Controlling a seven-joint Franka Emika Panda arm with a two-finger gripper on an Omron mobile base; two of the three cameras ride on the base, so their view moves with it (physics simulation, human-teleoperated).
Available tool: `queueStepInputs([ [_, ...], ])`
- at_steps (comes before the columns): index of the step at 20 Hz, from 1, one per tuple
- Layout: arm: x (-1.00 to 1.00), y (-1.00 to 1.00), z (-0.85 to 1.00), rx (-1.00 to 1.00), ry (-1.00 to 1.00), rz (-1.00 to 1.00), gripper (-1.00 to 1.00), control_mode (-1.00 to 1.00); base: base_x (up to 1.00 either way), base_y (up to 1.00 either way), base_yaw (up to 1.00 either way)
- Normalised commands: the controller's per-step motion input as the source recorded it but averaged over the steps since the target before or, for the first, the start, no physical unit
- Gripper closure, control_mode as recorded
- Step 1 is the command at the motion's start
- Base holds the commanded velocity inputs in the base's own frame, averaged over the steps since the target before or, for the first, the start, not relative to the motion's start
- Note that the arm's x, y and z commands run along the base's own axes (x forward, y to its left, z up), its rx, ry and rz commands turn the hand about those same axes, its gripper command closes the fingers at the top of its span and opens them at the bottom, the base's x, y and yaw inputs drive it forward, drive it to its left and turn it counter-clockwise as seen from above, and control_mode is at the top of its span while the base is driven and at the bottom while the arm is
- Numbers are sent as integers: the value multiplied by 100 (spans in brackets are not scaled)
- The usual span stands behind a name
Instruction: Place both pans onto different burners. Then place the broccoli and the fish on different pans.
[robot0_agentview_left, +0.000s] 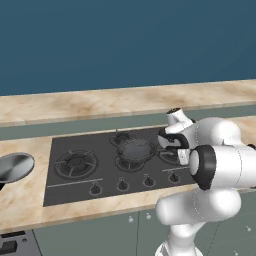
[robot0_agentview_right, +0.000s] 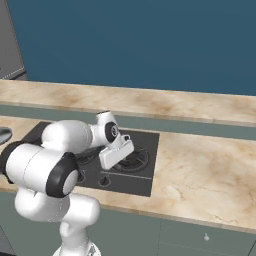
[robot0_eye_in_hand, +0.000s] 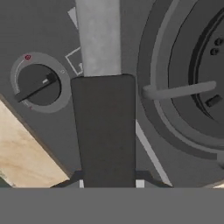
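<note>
The gripper (robot0_eye_in_hand: 109, 186) is clamped on the black handle (robot0_eye_in_hand: 105, 131) of one pan (robot0_agentview_left: 136, 149), which sits over a middle burner (robot0_agentview_left: 131, 162) of the cooktop (robot0_agentview_left: 65, 187). The other pan (robot0_agentview_left: 14, 166) rests on the counter (robot0_agentview_left: 30, 205), well left of the cooktop.

The white arm folds forward and low, its hand (robot0_agentview_left: 169, 142) clamped tight and angled downward.

No readable text, labels or numbers anywhere.
</note>
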Motion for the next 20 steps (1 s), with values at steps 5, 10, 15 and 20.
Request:
queueStepInputs([
  [5,38,7,-15,0,2,16,100,-100,0,0,0],
  [10,29,0,-31,0,0,7,100,-100,0,0,0],
  [15,15,5,-31,0,0,6,100,-100,0,0,0],
  [20,5,16,-14,0,1,5,100,-100,0,0,0],
])
